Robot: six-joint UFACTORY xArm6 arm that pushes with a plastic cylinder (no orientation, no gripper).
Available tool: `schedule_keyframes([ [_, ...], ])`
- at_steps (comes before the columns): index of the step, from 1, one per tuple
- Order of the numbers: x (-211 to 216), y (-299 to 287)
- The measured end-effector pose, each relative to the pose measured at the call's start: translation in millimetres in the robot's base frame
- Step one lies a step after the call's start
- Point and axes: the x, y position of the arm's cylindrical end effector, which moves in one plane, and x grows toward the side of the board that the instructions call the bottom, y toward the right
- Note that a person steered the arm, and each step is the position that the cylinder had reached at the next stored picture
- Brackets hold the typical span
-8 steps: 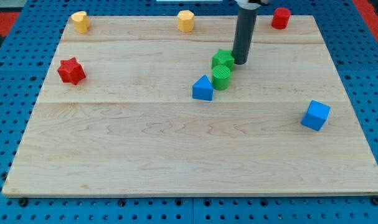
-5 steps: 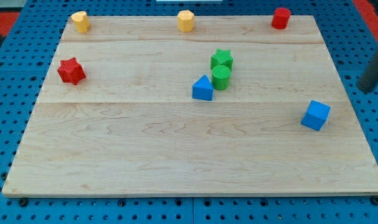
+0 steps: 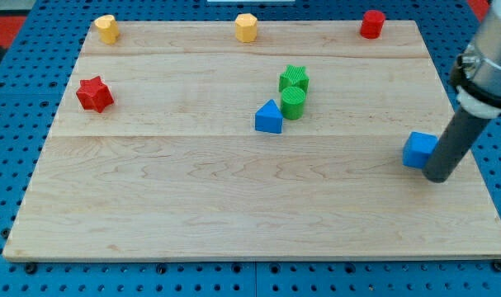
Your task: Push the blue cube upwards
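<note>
The blue cube (image 3: pixel 418 149) sits near the board's right edge, a little below mid-height. My rod comes down from the view's upper right, and my tip (image 3: pixel 437 176) rests on the board just below and to the right of the blue cube, touching or almost touching its lower right corner. The rod covers part of the cube's right side.
A blue triangular block (image 3: pixel 268 117) lies near the middle, with a green cylinder (image 3: pixel 293 102) and a green star (image 3: pixel 294 79) stacked just above and right of it. A red star (image 3: pixel 93 93) is at the left. Two yellow blocks (image 3: pixel 106 27) (image 3: pixel 246 26) and a red block (image 3: pixel 371 23) line the top edge.
My rod left the green blocks, swung out past the board's right edge, then came back in to the blue cube's lower right. The blue cube has turned and moved slightly upwards.
</note>
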Motion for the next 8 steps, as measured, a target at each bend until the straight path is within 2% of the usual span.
schedule_keyframes([
  [1, -18.8, 22.9],
  [2, -19.6, 22.9],
  [3, 17.4, 22.9],
  [4, 30.9, 9.0],
  [8, -60.8, -20.9],
])
